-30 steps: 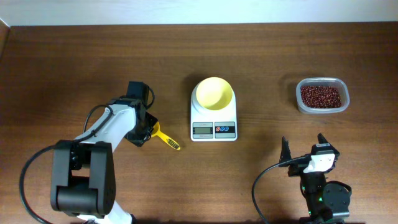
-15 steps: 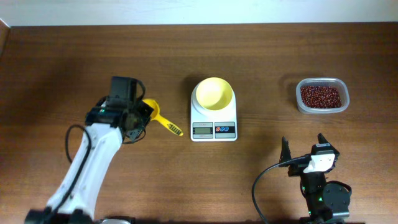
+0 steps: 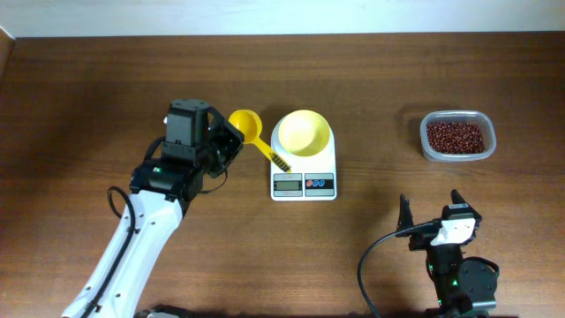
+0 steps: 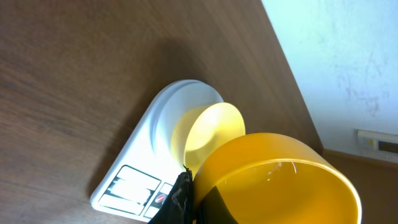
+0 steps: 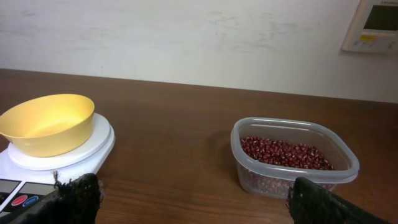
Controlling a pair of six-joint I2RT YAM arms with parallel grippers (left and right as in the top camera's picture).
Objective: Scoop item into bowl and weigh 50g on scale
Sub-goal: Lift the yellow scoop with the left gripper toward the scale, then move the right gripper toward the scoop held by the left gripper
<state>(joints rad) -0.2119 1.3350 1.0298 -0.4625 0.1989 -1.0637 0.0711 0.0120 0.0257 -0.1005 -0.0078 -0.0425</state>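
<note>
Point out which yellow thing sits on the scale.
The pale yellow bowl, resting on the white scale; the darker yellow scoop is held beside it by the left gripper.

- Desk (image 3: pixel 88 88): dark brown wood with visible grain, smooth, low sheen.
- Scale (image 3: pixel 303 172): white plastic, smooth, faintly glossy.
- Bowl (image 3: pixel 305 132): pale yellow plastic, smooth, matt.
- Scoop (image 4: pixel 273 186): yellow plastic, glossy, with bright highlights on its rim.
- Tub (image 5: pixel 249 177): clear plastic, smooth, slightly cloudy.
- Beans (image 5: pixel 283 152): dark red-brown skins, slightly shiny.
- Wall (image 5: pixel 186 37): pale, matt, scuffed.
</note>
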